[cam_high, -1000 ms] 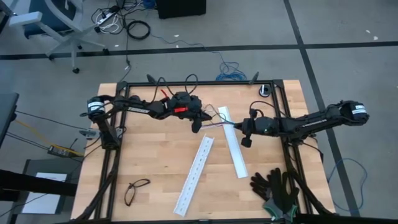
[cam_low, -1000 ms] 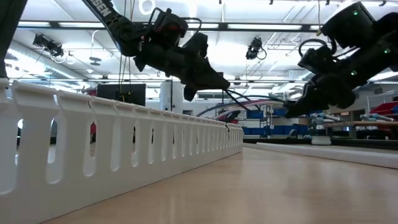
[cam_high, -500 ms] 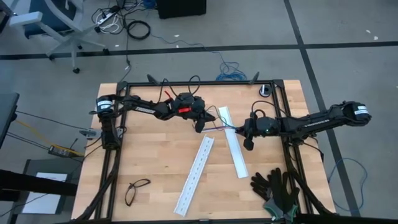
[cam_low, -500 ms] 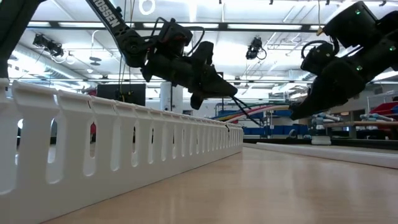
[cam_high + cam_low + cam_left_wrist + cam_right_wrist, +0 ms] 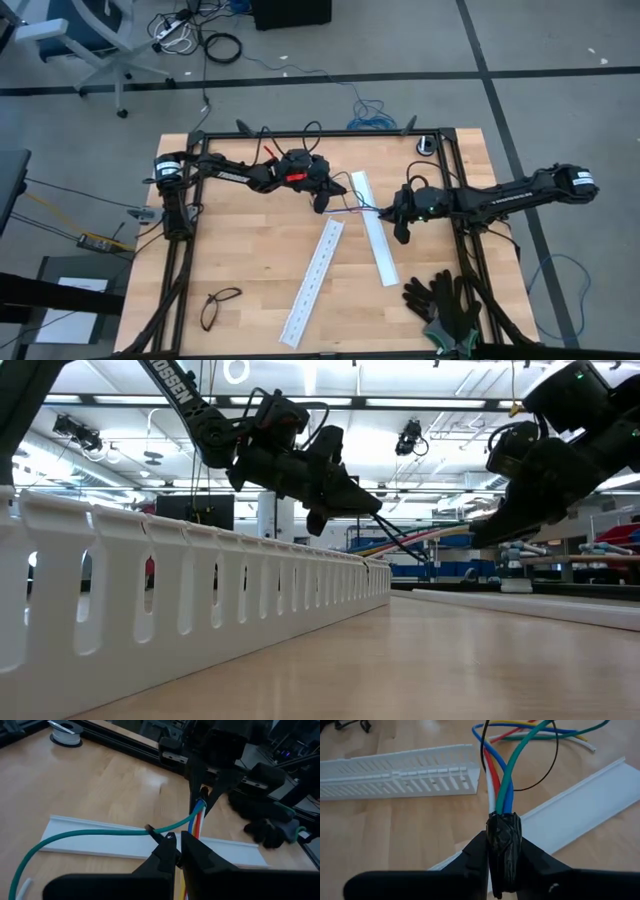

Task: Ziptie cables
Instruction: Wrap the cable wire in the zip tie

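While strung mid-frame above the table: bundle of thin blue, green, red, white wires (image 5: 501,780), black-taped end (image 5: 503,840) clamped in right gripper (image 5: 503,865); left gripper (image 5: 179,851) closed tight on a thin black tie looped around the wires.

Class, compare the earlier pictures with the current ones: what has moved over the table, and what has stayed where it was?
The left pincer barely moved and the right pincer shifted a little and turned, with the cables still held in the air between them. Both white rails, the glasses and the gloves stayed put.
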You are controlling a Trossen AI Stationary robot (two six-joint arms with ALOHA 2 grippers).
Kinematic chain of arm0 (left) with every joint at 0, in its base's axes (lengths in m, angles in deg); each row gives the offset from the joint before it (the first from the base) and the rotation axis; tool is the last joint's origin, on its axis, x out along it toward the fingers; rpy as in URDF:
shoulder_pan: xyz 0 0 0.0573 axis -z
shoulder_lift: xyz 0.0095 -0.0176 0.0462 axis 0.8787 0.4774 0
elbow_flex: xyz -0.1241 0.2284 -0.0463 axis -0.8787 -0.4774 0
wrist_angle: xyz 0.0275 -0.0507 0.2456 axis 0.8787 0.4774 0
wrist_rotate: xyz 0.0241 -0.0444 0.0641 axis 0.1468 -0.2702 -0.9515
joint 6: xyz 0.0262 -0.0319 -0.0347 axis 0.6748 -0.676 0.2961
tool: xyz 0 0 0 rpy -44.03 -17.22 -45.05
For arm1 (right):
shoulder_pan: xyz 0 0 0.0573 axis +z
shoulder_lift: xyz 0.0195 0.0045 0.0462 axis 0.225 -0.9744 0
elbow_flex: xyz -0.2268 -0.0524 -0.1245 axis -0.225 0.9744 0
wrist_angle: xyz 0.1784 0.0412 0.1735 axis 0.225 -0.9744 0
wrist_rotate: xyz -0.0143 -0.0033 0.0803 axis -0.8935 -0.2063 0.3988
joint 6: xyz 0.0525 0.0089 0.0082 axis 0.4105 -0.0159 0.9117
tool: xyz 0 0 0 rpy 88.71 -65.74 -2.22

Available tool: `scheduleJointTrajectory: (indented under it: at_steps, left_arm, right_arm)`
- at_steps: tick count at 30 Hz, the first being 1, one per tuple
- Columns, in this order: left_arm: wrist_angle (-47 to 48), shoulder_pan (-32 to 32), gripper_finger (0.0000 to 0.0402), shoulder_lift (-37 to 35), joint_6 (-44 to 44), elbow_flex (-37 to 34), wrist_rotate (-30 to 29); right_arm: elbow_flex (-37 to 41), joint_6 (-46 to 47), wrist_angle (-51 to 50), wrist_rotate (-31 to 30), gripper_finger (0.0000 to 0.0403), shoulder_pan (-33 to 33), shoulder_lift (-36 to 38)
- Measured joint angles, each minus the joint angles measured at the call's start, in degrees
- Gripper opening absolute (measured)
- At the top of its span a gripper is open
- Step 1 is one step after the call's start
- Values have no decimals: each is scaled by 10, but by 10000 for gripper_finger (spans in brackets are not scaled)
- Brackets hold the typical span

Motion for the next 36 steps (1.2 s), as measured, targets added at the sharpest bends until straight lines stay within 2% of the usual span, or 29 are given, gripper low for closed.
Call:
scheduleJointTrajectory:
  at_steps: [5,14,18,22,29,36]
  left_arm:
    - [-7,0,0,0,0,0,0]
    - [-11,0,0,0,0,0,0]
    - [-12,0,0,0,0,0,0]
    - [-12,0,0,0,0,0,0]
    - [-20,3,0,9,-17,3,-8]
    - [-23,35,0,52,-28,54,12]
  right_arm:
    - [0,8,0,1,69,0,1]
    - [0,1,-13,4,177,-12,-1]
    - [0,1,-10,4,203,-18,-1]
    - [0,-3,28,-2,207,-23,-1]
    - [0,-47,137,-23,187,-24,-1]
    - [0,-62,152,-52,164,-24,-13]
